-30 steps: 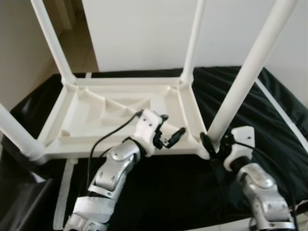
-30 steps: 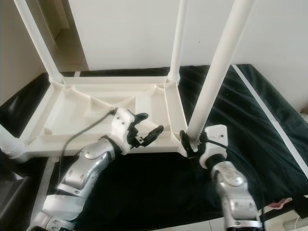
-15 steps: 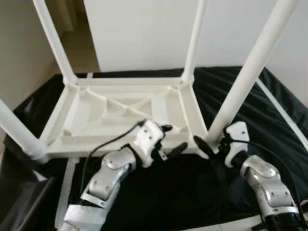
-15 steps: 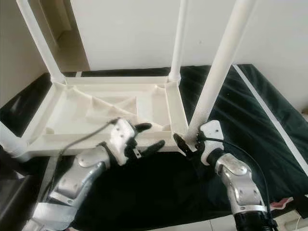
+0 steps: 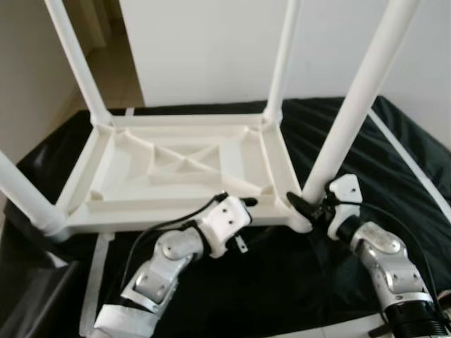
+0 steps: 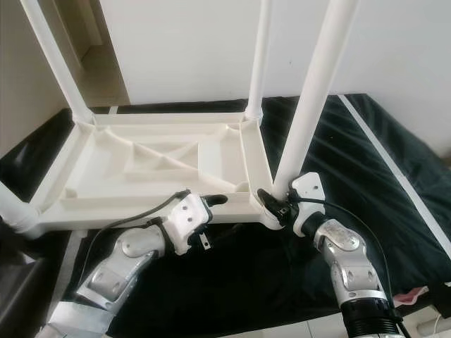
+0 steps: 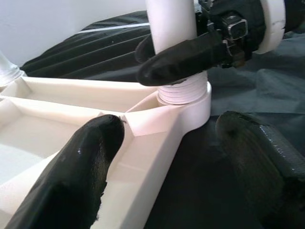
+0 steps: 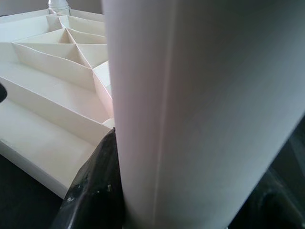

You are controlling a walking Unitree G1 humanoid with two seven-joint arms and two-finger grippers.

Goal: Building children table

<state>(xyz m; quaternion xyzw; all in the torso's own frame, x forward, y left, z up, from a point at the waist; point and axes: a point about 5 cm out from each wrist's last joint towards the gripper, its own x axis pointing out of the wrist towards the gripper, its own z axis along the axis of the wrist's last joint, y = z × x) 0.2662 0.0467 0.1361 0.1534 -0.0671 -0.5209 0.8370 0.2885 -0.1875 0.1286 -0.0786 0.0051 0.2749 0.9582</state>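
White moulded plastic makes up the upturned children's table top (image 5: 176, 169), which lies ribbed side up on a black cloth (image 6: 352, 148) with four round white legs standing from its corners; the near right leg (image 5: 352, 98) is the one in hand. The right hand (image 5: 304, 209) pinches that leg just above its threaded collar — one black finger (image 7: 181, 52) lies across the tube; the left hand (image 7: 167, 157) sits spread astride the near rim beside the corner socket (image 7: 183, 102), not clamped on it. To seat the leg well, I judge the tube should stay upright while it is turned or pressed, the left hand steadying the frame so it does not slide on the cloth; a tilted leg could cross-thread. Around it — a plain white wall (image 5: 211, 49) behind, and a pale floor (image 5: 116, 70) beyond a doorway to the far left.
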